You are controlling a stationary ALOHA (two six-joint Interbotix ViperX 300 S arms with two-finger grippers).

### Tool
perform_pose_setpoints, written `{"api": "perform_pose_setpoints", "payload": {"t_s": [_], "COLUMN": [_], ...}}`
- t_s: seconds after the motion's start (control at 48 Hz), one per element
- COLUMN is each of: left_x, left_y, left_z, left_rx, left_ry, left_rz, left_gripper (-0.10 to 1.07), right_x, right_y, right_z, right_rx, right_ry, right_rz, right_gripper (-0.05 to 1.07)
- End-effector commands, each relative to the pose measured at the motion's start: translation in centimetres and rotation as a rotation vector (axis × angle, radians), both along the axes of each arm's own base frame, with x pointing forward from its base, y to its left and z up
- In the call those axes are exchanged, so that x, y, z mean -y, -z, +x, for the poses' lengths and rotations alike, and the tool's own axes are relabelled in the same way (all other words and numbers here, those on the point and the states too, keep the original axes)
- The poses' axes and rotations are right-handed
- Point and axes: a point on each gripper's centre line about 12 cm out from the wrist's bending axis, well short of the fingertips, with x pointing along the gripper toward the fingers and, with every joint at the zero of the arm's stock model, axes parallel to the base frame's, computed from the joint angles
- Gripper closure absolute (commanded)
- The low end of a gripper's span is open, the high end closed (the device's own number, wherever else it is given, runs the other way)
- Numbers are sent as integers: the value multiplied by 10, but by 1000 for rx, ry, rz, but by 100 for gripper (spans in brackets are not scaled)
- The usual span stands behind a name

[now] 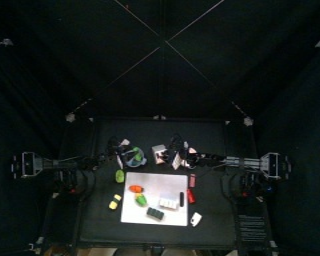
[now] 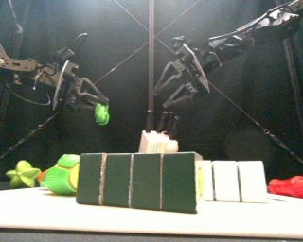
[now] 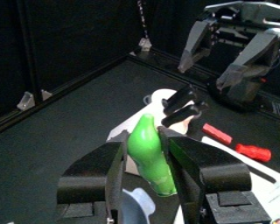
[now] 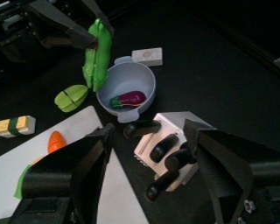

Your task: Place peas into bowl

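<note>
Black curtains all around, small black table (image 1: 96, 200) in the middle. Long green pea pod (image 3: 147, 155) is pinched between the left gripper (image 3: 152, 179) jaws, held up in the air right over the grey-blue bowl (image 4: 129, 88) (something purple already sits inside). Right gripper (image 4: 146, 156) hovers close beside the bowl, jaws spread, holding nothing, above a white block with black pegs.

Black table (image 1: 99, 200) with a white mat (image 1: 157, 186), grey bowl (image 4: 127, 87) and small toy foods.
</note>
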Motion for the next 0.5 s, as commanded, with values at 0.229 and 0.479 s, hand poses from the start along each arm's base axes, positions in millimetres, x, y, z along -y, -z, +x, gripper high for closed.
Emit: {"api": "perform_pose_setpoints", "payload": {"t_s": [0.229,0.479], "left_x": [-5,-16], "left_y": [25,42], "left_z": [-13,-19], "left_rx": [-169,-240], "left_ry": [-11,-56], "left_rz": [-72,-111], "left_gripper": [26,27], "right_x": [-2,-3], "right_y": [-8,-3], "right_z": [-4,-4], "right_rx": [23,15], "right_ry": [0,3], "right_rz": [4,17], "right_gripper": [7,7]}}
